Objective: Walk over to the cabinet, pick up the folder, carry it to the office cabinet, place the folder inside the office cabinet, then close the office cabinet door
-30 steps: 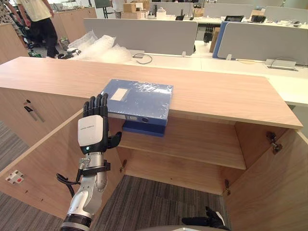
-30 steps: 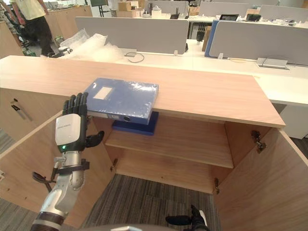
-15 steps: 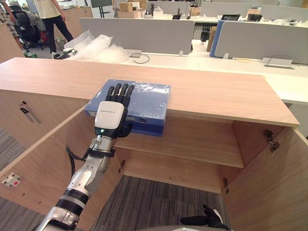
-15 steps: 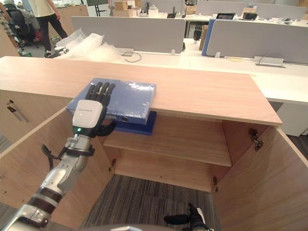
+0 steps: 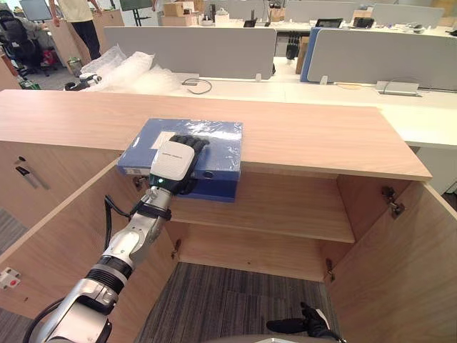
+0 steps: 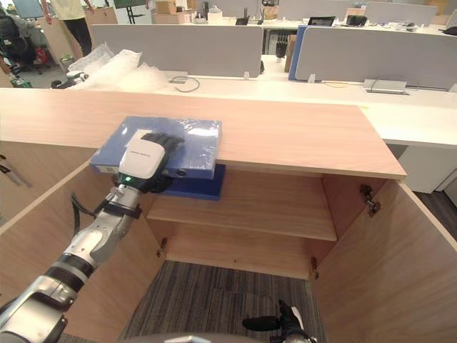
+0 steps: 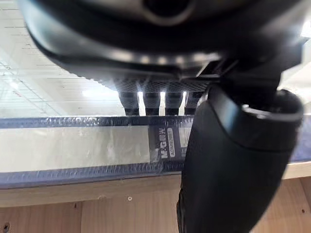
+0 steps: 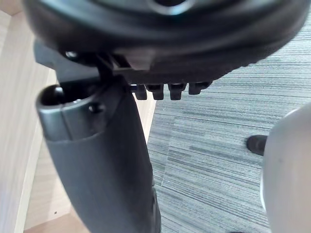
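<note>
A blue folder (image 5: pixel 214 143) wrapped in clear film lies flat on the wooden cabinet top (image 5: pixel 321 136), its near edge hanging over the front. My left hand (image 5: pixel 173 158) rests on the folder's near part, fingers straight across the top. In the left wrist view the fingers (image 7: pixel 155 102) lie above the folder's spine (image 7: pixel 73 145) while the thumb (image 7: pixel 228 170) hangs in front of and below it. My right hand (image 5: pixel 300 327) hangs low over the carpet, fingers relaxed, holding nothing.
The cabinet stands with both doors swung out, the left door (image 5: pixel 64 229) beside my arm and the right door (image 5: pixel 400 264) opposite. A darker blue folder (image 5: pixel 218 189) lies on the inner shelf (image 5: pixel 285 211). Bubble wrap (image 5: pixel 128 68) and desks lie beyond; a person (image 5: pixel 82 18) stands far left.
My left hand has moved level from beside the folder's left front onto its top. The camera has shifted as well.
</note>
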